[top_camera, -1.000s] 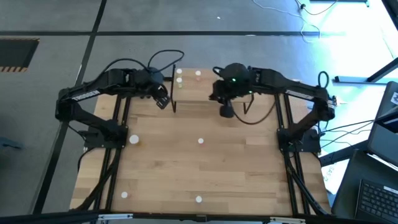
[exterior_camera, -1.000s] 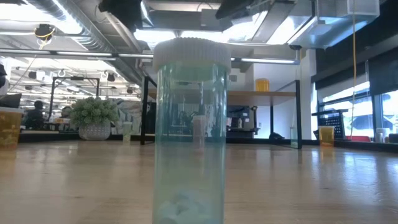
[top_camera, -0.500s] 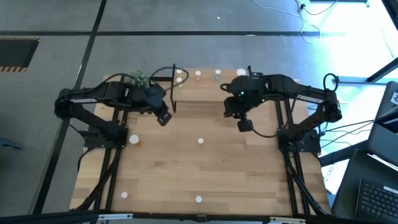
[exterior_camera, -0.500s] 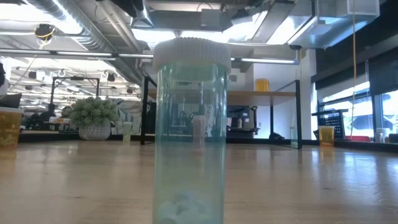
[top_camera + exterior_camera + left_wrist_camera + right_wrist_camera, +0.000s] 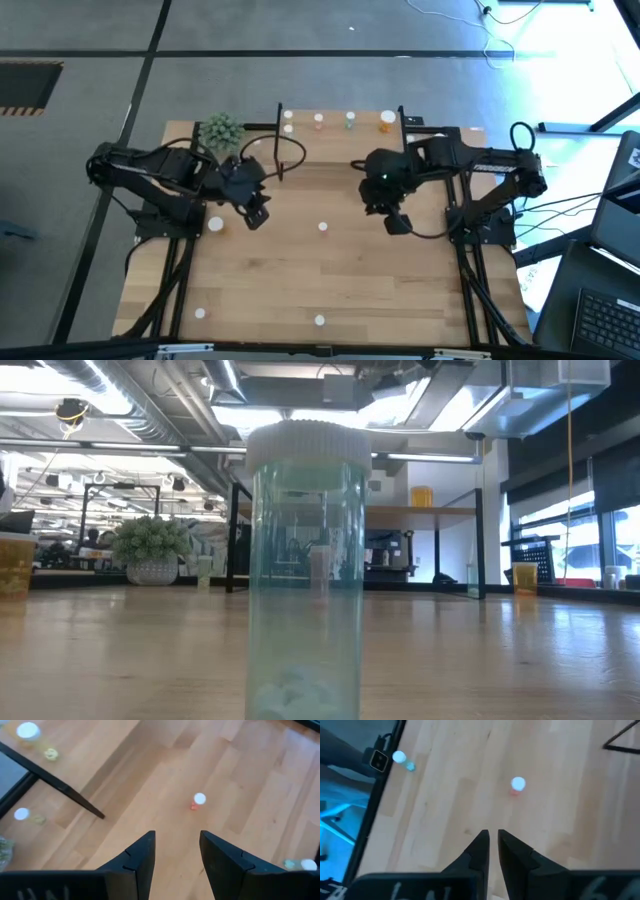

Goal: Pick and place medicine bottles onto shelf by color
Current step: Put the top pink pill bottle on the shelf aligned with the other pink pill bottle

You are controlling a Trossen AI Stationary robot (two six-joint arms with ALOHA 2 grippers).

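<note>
The left gripper (image 5: 256, 214) hangs over the table (image 5: 400, 290) with its fingers (image 5: 142, 857) spread and nothing between them. Ahead of it, well apart, stands a red bottle (image 5: 198, 801) with a pale cap. The right gripper (image 5: 396, 222) hovers on the other side of that bottle, fingers (image 5: 479, 851) nearly pressed together, empty. Behind both grippers is the shelf (image 5: 340, 122), with four bottles (image 5: 319, 120) in a row along its far edge. A plant (image 5: 221, 130) sits beyond the left gripper. In the low view a bluish-green bottle (image 5: 305, 570) stands close, apparently holding white pills.
</note>
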